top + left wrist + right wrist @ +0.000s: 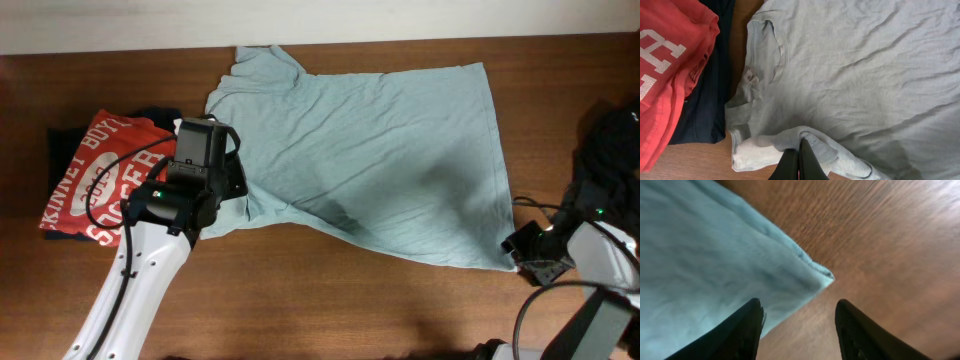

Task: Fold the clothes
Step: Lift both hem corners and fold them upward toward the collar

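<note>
Fold under way: I have the left gripper (800, 146) clamped on a bunched sleeve of the pale blue T-shirt (380, 150), which lies spread mid-table. The right gripper (799, 305) gapes before the hem corner (821, 275), not yet gripping. It should close there next. Bare table (350, 310) lies in front, and the folded red shirt (95, 175) crowds the left.

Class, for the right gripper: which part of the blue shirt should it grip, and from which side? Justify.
Probably the hem corner of the shirt: it juts out as a thin point onto bare table. Approach from the table side, beyond the point, with one finger on each side of the corner. The open right gripper faces it.
</note>
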You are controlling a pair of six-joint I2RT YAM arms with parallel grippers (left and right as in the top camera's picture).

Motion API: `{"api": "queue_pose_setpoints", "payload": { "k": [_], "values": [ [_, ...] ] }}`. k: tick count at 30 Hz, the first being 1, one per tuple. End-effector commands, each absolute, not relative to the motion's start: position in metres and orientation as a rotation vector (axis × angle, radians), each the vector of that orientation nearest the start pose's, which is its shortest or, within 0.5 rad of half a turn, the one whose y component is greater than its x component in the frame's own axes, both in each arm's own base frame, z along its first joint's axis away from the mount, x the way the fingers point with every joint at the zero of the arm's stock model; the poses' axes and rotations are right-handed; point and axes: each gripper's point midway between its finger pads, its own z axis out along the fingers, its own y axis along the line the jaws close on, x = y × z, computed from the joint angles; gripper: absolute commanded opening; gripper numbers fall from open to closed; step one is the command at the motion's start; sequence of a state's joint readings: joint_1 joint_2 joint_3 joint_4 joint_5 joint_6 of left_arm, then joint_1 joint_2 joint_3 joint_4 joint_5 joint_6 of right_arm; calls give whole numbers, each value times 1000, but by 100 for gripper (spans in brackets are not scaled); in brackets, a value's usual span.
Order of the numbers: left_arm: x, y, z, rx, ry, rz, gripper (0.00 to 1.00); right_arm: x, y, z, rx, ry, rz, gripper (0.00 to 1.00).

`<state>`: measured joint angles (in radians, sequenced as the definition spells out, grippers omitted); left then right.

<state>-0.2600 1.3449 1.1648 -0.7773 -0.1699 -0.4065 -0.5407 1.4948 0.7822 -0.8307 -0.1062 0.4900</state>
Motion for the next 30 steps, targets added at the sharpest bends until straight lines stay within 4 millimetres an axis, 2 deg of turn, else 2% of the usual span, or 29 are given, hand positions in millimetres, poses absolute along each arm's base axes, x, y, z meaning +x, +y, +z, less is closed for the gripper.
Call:
{"api": "queue_pose_setpoints", "payload": {
  "k": [1,10,12,14,17,25,30],
  "values": [
    [352,-58,193,-243,2480,-31,1,204,-97,4,1550,2723,205,50],
    [352,-58,193,-243,2480,-31,0,202,-99,-16,1533,2698,176,50],
    [352,-58,193,-243,2480,-31,1,203,-101,-20,1526,2682,163,43],
    [352,-58,193,-243,2480,-31,0,200,-103,-23,1549,2664,137,29],
    [352,-58,193,-243,2480,-31,1,200,-102,-23,1553,2666,142,18],
    [352,-58,193,-243,2480,-31,0,192,-97,-19,1562,2712,146,9],
    [352,-58,193,-243,2480,-31,1,195,-99,0,1523,2716,144,5]
  ]
}}
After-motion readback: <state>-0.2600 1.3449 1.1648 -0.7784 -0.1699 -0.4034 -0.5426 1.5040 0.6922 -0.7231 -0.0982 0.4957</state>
